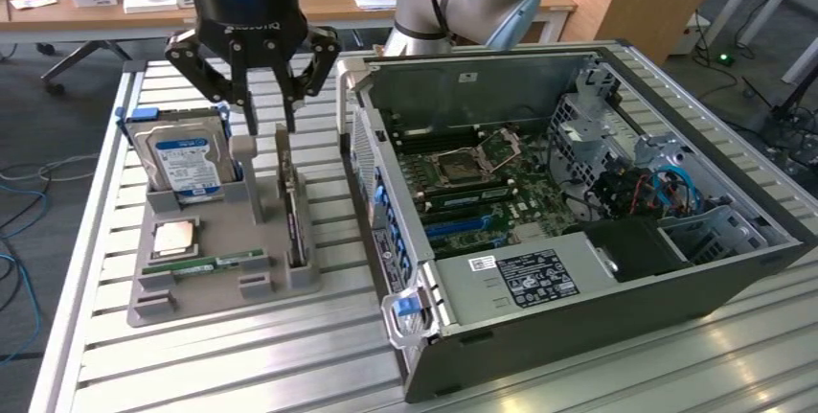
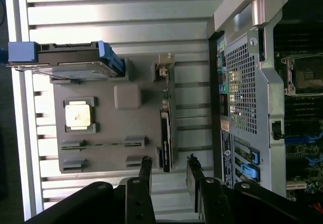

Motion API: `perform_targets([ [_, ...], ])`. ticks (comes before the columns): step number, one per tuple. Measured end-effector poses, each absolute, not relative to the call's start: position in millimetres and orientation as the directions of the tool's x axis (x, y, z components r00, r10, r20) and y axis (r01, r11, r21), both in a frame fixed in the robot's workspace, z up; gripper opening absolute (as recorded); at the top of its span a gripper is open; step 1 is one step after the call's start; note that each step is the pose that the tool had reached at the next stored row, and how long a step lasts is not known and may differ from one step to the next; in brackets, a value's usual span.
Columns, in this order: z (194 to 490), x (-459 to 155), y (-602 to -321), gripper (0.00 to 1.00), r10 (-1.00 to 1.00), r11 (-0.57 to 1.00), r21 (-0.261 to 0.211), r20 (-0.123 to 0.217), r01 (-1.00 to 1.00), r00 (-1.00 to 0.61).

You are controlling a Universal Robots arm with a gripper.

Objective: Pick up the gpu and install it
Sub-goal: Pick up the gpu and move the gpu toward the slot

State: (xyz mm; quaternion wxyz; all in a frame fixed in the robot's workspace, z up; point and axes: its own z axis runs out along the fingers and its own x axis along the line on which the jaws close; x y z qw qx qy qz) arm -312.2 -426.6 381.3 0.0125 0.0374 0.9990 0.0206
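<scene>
Hard drive (image 1: 187, 160), processor (image 1: 175, 238), memory stick (image 1: 205, 263)

We find the gripper (image 1: 271, 127) hanging over the far end of a grey holder (image 1: 205, 284) on the slatted metal table (image 1: 256, 365). Its fingers stand apart with nothing between them. The gpu (image 1: 295, 221) stands on edge in a slot along the holder's side nearest the computer case (image 1: 614, 288), just below the fingertips. They do not touch it. In the same holder, a hard drive (image 1: 190, 164) with a blue-white label stands upright at the far end. A square processor chip (image 1: 174, 237) lies flat in front of it, and a green memory stick (image 1: 205, 264) lies nearer the camera. On the exterior view's right, the case lies open on its side, with the motherboard (image 1: 473, 183) exposed.
</scene>
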Motion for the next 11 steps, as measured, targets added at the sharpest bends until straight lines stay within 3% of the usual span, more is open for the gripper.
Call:
perform_targets([
  [11, 362, -312, -427, 0.42, 0.075, 0.996, 0.042, -0.024, 0.074, -0.997],
])
